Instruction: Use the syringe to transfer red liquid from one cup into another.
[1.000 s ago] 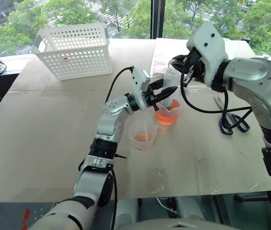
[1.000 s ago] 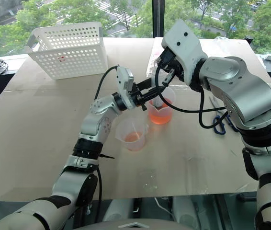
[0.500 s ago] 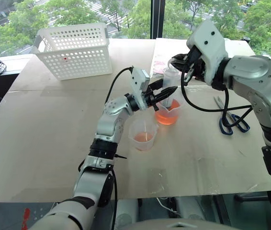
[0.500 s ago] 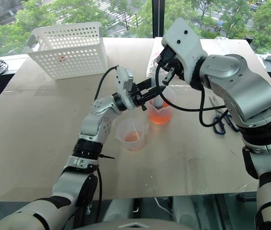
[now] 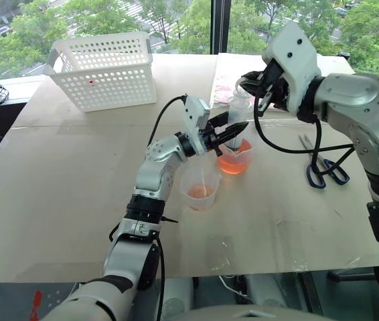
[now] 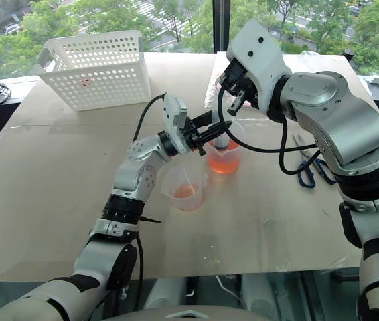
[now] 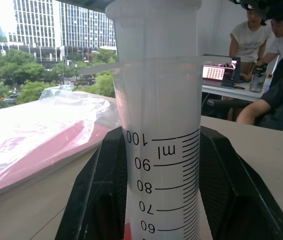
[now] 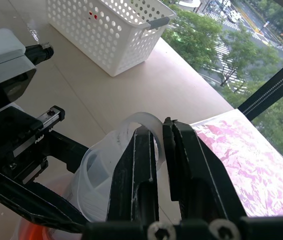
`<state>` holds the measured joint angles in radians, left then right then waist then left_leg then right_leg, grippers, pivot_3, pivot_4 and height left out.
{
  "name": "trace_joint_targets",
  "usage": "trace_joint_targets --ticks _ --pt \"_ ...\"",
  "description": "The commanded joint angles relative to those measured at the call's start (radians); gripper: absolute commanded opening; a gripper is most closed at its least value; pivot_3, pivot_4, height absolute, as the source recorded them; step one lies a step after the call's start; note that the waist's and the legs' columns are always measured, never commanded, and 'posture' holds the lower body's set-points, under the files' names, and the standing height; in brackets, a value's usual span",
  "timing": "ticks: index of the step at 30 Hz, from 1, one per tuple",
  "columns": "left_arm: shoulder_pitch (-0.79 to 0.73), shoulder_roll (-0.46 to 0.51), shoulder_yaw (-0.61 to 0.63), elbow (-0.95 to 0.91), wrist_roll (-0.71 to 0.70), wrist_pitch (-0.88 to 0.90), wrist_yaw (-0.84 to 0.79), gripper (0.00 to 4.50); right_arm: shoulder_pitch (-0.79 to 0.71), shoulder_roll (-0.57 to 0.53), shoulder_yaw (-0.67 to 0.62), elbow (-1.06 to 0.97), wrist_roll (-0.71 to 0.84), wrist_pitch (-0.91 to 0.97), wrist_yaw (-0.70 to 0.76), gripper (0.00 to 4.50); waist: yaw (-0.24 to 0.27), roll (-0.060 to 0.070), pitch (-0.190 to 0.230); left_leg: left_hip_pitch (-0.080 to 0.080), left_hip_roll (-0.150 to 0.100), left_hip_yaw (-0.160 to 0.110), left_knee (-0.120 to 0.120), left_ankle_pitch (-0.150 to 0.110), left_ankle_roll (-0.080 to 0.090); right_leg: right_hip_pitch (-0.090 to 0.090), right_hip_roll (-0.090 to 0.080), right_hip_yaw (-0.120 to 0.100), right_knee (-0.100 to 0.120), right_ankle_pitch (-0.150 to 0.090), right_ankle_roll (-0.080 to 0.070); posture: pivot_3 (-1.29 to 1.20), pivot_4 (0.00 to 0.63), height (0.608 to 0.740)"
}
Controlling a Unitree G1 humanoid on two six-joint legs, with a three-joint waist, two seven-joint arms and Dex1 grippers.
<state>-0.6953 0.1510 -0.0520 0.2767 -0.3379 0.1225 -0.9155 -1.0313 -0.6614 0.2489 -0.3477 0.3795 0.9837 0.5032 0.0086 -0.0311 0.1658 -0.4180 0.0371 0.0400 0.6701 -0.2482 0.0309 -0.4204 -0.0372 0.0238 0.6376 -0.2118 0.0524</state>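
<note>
My left hand (image 5: 233,129) clamped the syringe (image 7: 161,150) barrel upright in the spouted cup (image 5: 235,159) on the worktop (image 5: 62,194) — steadying it — while my right hand (image 8: 157,150) pinched its thumb loop (image 8: 142,121), ready to draw.

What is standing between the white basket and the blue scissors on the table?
In the left eye view, the taller cup with red liquid, and the syringe upright in it, gripped by the left tool and right tool.

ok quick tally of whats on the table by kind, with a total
clear cups: 2, the taller spouted cup and the shorter cup, both with red liquid
syringe: 1, standing in the taller cup
white basket: 1
blue-handled scissors: 1
pink sheet in plastic: 1
total: 6
</note>
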Motion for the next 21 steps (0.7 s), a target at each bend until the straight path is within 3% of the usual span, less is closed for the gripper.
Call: trace_joint_targets --ticks 1,10,15,20,21 --pt "0.018 -0.005 -0.061 -0.046 0.008 -0.003 -0.046 1.33 -0.069 -0.037 -0.082 0.010 -0.084 -0.042 -0.037 0.03 0.000 0.000 0.000 0.000 0.000 0.000 0.000 0.000 0.000 0.000 0.000 0.000 0.000 0.000 0.000 0.00 0.150 0.740" --pt "0.011 -0.008 -0.047 -0.053 -0.003 -0.004 -0.038 1.33 -0.045 -0.044 -0.102 -0.002 -0.048 -0.044 0.007 0.03 0.001 0.000 0.000 0.000 0.000 0.000 0.000 0.000 0.000 0.000 0.000 0.000 0.000 0.000 0.000 0.00 0.150 0.740" --pt "-0.003 -0.013 -0.025 -0.066 -0.026 0.002 -0.027 1.33 0.044 -0.035 -0.228 -0.007 0.071 -0.027 0.077 2.02 0.006 0.000 0.000 0.000 0.000 0.000 0.000 0.000 0.000 0.000 0.000 0.000 -0.001 0.000 0.000 0.00 0.150 0.740" --pt "-0.011 -0.008 -0.018 -0.059 -0.034 0.003 -0.026 1.33 0.169 -0.046 -0.359 -0.023 0.159 -0.090 0.166 4.44 0.004 0.000 0.000 0.000 0.000 0.000 0.000 0.000 0.000 0.000 0.000 0.000 -0.001 0.000 0.000 0.00 0.150 0.740" --pt "-0.015 -0.008 -0.016 -0.056 -0.036 0.004 -0.025 1.33 0.212 -0.037 -0.419 -0.030 0.213 -0.098 0.196 4.48 0.003 0.000 0.000 0.000 0.000 0.000 0.000 0.000 0.000 0.000 0.000 0.000 -0.001 0.000 0.000 0.00 0.150 0.740"
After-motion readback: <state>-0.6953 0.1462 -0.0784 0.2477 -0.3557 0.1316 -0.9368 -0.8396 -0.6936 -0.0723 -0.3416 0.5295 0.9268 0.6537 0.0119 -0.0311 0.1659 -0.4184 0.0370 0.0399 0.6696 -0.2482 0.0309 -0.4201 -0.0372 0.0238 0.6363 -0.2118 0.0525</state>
